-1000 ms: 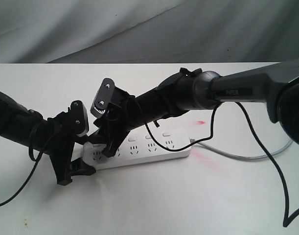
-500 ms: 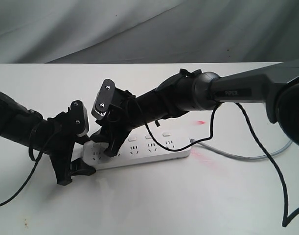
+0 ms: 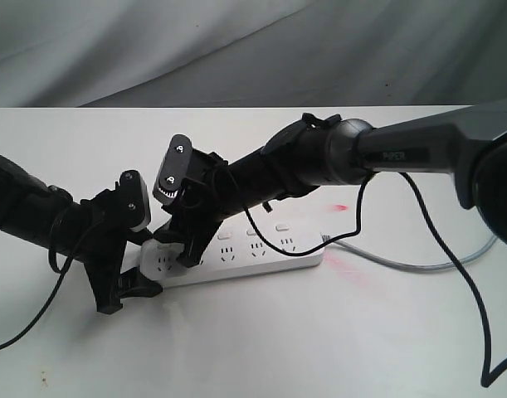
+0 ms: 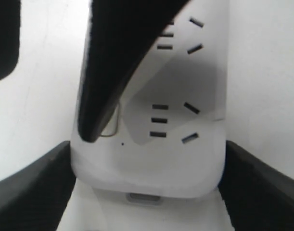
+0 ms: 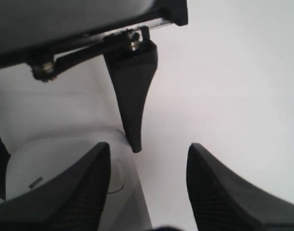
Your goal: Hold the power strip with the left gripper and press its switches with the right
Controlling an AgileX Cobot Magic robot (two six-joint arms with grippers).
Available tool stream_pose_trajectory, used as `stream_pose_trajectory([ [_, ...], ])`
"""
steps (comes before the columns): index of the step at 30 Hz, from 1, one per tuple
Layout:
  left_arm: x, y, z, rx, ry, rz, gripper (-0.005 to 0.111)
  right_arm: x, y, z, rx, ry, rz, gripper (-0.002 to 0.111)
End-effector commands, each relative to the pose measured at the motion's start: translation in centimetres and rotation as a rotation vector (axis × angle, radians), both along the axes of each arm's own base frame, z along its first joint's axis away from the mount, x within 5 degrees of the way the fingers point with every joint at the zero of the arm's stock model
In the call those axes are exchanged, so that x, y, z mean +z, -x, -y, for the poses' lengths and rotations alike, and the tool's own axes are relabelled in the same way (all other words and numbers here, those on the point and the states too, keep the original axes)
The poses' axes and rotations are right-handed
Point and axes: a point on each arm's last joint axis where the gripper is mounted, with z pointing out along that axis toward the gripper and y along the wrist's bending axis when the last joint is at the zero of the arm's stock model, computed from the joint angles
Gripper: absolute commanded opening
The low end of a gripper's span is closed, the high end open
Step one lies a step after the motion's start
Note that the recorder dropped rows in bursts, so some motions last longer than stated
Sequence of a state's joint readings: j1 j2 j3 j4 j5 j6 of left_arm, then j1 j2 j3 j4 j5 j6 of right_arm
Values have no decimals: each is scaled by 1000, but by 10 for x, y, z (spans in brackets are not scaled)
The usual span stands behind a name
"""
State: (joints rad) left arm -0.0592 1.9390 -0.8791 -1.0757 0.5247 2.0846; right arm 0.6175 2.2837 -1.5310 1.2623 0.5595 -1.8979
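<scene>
The white power strip [image 3: 261,255] lies flat on the table, its grey cord [image 3: 419,265] trailing right. A row of switches [image 3: 253,231] runs along its far edge. My left gripper [image 3: 141,267] is shut on the strip's left end; in the left wrist view its fingers [image 4: 36,187] press both sides of the rounded end [image 4: 147,163]. My right gripper [image 3: 180,249] hangs open over that same end. One of its fingertips [image 4: 89,132] rests at the end switch [image 4: 112,126]; the other finger [image 5: 233,192] stands off past the strip's edge.
Loose black cables [image 3: 452,274] hang from the right arm and loop over the table at the right. Two faint red light spots [image 3: 342,206] show on the white tabletop [image 3: 319,348] near the cord end. A grey cloth backdrop [image 3: 236,50] closes the far side.
The right wrist has shifted very slightly. The left gripper and the power strip have stayed put.
</scene>
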Motion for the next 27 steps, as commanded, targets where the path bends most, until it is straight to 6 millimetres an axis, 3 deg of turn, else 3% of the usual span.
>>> stream_pose_trajectory([
  [1,-3,-1,-3,-2,-32,14,46,7,1,-2,6,-5,4,46],
  [27,-3,-1,-3,-2,-32,14,46,-11,-1,-2,-4,32,21,46],
])
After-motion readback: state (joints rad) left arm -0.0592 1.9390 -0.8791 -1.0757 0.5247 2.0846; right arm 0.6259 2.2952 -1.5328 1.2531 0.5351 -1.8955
